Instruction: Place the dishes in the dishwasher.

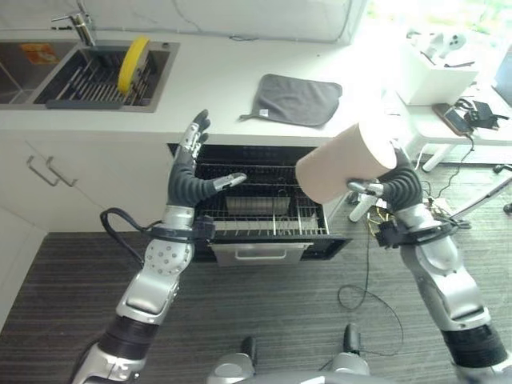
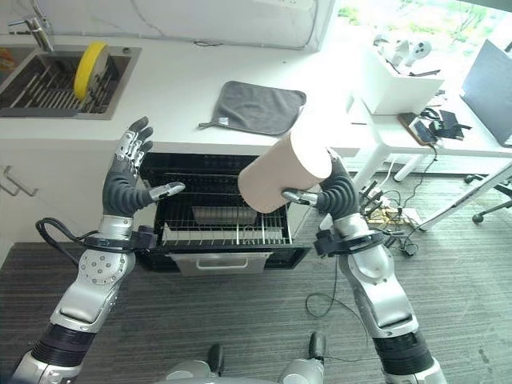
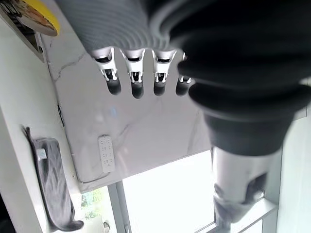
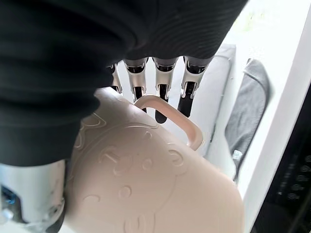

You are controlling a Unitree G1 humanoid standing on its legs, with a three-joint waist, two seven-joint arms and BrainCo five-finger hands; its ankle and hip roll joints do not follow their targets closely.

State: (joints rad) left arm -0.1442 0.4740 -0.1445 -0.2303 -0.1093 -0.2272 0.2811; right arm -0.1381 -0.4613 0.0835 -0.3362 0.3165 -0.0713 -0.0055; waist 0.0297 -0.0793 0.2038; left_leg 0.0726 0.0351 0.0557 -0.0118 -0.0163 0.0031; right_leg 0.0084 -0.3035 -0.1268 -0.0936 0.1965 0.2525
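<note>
My right hand (image 1: 400,189) is shut on a big beige mug (image 1: 344,164), which is tilted on its side above the right end of the pulled-out dishwasher rack (image 1: 240,228). In the right wrist view, fingers (image 4: 162,94) pass through the mug's handle (image 4: 170,121). My left hand (image 1: 189,178) is raised and open at the rack's left end, holding nothing, its fingers (image 3: 138,85) straight. A yellow plate (image 1: 134,62) stands upright in the sink's drying rack (image 1: 96,80) at the far left of the counter.
A grey cloth (image 1: 296,98) lies on the white counter above the dishwasher. To the right stands a low white table with a white box (image 1: 436,76) and small devices. Cabinet doors with handles (image 1: 44,172) run left of the dishwasher.
</note>
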